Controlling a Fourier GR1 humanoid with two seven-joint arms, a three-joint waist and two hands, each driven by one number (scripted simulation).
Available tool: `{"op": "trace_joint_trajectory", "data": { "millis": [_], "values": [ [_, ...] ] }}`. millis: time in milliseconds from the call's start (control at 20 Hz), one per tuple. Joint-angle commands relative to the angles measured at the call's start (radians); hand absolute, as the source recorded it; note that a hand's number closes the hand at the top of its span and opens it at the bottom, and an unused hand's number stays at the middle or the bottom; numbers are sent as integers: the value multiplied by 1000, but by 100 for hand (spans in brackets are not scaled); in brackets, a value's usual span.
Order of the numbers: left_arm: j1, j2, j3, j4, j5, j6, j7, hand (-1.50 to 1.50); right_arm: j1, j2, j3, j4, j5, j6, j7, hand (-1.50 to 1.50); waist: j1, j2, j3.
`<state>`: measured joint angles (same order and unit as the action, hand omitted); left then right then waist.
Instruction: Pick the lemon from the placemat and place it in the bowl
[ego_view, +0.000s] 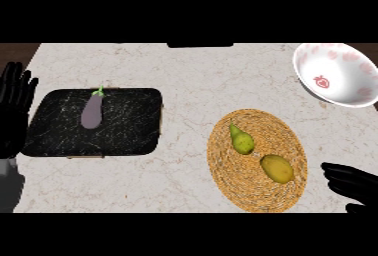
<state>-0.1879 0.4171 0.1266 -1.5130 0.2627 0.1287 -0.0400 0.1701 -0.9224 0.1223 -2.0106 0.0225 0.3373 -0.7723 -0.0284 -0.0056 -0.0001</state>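
A pale marbled counter (192, 75) fills the view, seen from steeply above. Toward four o'clock from the centre lies a round woven placemat (221, 165), straw-coloured. Two fruits rest on it: a green pear (241, 140) in its upper left part, stem pointing to eleven o'clock, and the yellow lemon (277, 168) just beside it toward five o'clock, near the mat's middle. The two fruits sit close, almost touching. At two o'clock, against the right edge of the view, stands a white bowl (354, 95) with pink strawberry marks inside; it is tilted toward the viewer and holds nothing that can be seen. At nine o'clock sits a dark, speckled rectangular tray (133, 140), and a purple eggplant (92, 112) lies on its upper middle, green stem pointing to twelve o'clock. The robot's left hand (15, 105) shows at the left edge, at nine o'clock, fingers straight and pointing up, resting and holding nothing. The right hand (351, 182) shows at four o'clock, at the lower right edge, near the placemat's right rim; its fingers are close together, only the lowest digit apart, and reach toward the lemon without touching it.
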Motion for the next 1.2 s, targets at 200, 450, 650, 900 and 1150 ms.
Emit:
{"op": "trace_joint_trajectory", "data": {
  "millis": [200,450,650,900,1150],
  "values": [
    [-39,-11,-14,16,-31,13,-1,0,-29,-281,-180,-4,150,117,46,-150,10,3,-1],
    [-44,-21,-17,0,-12,-9,25,0,-19,-322,-137,-54,305,120,66,-150,26,4,0],
    [-60,-40,-21,36,-47,-9,-1,0,-58,-266,-86,17,380,146,51,-150,32,8,0],
    [-25,-14,26,26,-17,-70,-2,0,-102,-183,-16,65,500,140,56,-150,36,7,0],
    [-89,-56,3,60,-71,-24,7,0,-108,-99,50,85,595,142,83,-150,27,6,0]
  ]
}}
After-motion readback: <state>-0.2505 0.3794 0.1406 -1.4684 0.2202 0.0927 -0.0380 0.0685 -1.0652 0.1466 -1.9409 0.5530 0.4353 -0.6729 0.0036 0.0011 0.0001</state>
